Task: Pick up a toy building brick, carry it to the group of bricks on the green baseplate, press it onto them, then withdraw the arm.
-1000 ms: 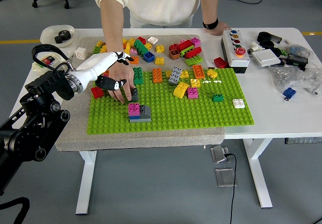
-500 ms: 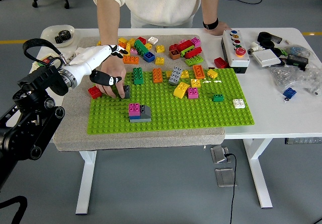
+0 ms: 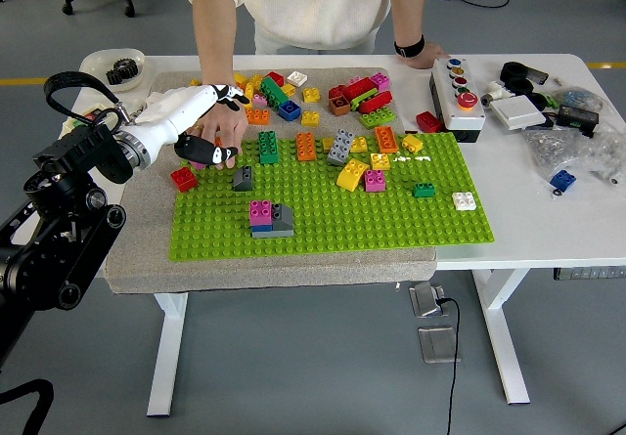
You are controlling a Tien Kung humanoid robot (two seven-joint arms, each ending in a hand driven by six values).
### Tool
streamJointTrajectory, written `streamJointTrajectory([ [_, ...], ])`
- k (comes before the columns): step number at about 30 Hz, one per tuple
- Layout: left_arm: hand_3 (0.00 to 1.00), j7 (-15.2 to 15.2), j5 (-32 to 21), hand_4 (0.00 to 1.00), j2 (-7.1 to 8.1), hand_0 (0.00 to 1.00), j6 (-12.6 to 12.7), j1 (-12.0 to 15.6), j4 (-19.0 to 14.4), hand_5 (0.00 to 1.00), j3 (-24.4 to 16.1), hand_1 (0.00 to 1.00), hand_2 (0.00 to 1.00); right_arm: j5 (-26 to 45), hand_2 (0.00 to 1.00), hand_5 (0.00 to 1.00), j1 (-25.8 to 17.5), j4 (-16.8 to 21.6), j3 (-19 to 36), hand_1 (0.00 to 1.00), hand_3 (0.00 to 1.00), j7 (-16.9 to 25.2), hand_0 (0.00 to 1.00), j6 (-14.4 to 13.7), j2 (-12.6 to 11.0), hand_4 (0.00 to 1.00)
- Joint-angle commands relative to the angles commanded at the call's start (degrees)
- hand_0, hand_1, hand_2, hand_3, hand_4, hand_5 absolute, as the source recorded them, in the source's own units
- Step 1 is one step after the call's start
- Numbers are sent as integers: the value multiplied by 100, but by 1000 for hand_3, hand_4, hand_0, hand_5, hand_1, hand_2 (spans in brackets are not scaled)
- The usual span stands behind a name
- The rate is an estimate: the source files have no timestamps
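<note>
Open studs across the lower and right stretch of the green baseplate (image 3: 391,222). Near centre-left, a stacked group of bricks (image 3: 270,219), with a lone dark grey brick (image 3: 243,178) just above. Upper left crowded: person's hand (image 3: 224,137), white robot hand (image 3: 196,122), loose bricks (image 3: 357,152) along the top edge.

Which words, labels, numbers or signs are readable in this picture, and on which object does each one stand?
None can be read.
Button box: no lettering visible beside its coloured buttons.
White device: no readable label.
Bagged items: any print is too small and blurred.
Small red item at the table's left: any print is too small.
Bricks on the green baseplate: no print visible.
</note>
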Motion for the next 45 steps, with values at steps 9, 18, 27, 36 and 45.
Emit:
streamJointTrajectory([
  [9,683,-28,38,669,-51,769,168,-2,150,56,49,745,650,-14,692,496,-11,0,-25,640,561,0,741,6,2,813],
  [18,701,-82,31,678,-127,755,236,5,361,47,121,738,642,-32,692,497,-9,0,-37,640,561,0,741,14,5,813],
  [27,756,-134,-4,752,-162,765,243,-16,488,59,157,754,674,-46,692,497,-11,0,-47,641,560,2,740,18,-5,813],
  [36,762,-281,48,775,-193,797,290,-50,838,74,372,778,697,-54,692,497,-7,0,-49,641,560,5,740,28,2,813],
  [45,768,-355,250,810,-269,854,387,-196,1119,87,445,812,760,-29,693,498,13,0,-46,640,560,7,740,31,-5,813],
])
